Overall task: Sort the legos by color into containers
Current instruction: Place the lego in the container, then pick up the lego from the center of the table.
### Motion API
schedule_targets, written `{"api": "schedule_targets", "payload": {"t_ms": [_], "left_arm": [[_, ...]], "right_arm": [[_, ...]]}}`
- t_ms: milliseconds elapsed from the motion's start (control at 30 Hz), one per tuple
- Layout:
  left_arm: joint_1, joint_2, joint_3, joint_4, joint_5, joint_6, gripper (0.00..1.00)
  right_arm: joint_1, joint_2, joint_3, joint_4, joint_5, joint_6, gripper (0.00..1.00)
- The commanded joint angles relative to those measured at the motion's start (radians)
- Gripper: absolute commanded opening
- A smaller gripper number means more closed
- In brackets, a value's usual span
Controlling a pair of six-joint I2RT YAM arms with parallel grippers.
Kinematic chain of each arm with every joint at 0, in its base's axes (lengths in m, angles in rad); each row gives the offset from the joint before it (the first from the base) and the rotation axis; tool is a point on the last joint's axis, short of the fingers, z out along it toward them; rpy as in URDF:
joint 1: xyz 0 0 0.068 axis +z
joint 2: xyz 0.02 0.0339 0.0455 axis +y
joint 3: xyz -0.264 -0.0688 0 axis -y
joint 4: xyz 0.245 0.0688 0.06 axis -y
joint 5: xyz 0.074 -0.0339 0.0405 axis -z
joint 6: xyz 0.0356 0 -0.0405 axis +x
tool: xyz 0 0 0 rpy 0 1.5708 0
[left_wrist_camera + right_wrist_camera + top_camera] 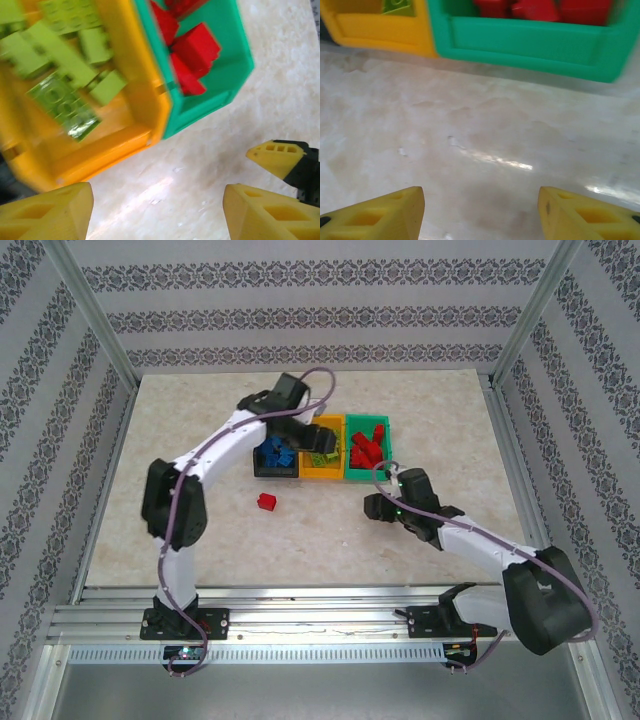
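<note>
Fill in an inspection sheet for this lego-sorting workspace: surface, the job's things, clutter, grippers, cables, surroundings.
Surface: pale marbled table, glossy, with light reflections.
Job's things: black bin holds blue legos. Orange-yellow bin holds lime green legos. Green bin holds red legos. One loose red lego lies on the table in front of the black bin.
Clutter: nothing seen.
Grippers: left gripper open and empty, by the orange-yellow bin. Right gripper open and empty, over the table in front of the green bin.
Cables: a purple cable runs along each arm.
Surroundings: patterned walls, metal frame.
</note>
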Motion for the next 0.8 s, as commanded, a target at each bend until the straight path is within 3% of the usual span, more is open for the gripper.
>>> {"api": "schedule_targets", "payload": {"t_ms": [0,300,567,767], "left_arm": [[0.078,-0.102,-0.188,0.164,0.056,-0.063,0.69],[0.314,-0.301,-0.504,0.204,0.173,-0.075,0.69],[0.47,-0.358,-0.52,0.095,0.322,-0.086,0.7],[0.555,-0.389,-0.493,-0.076,0.284,0.061,0.7]], "right_arm": [[0.091,0.082,0.079,0.017,0.064,0.037,0.62],[0.307,0.422,0.396,0.04,0.05,0.044,0.63],[0.34,0.663,0.699,-0.022,-0.075,0.032,0.65],[0.343,0.784,0.842,-0.076,-0.138,0.028,0.66]]}}
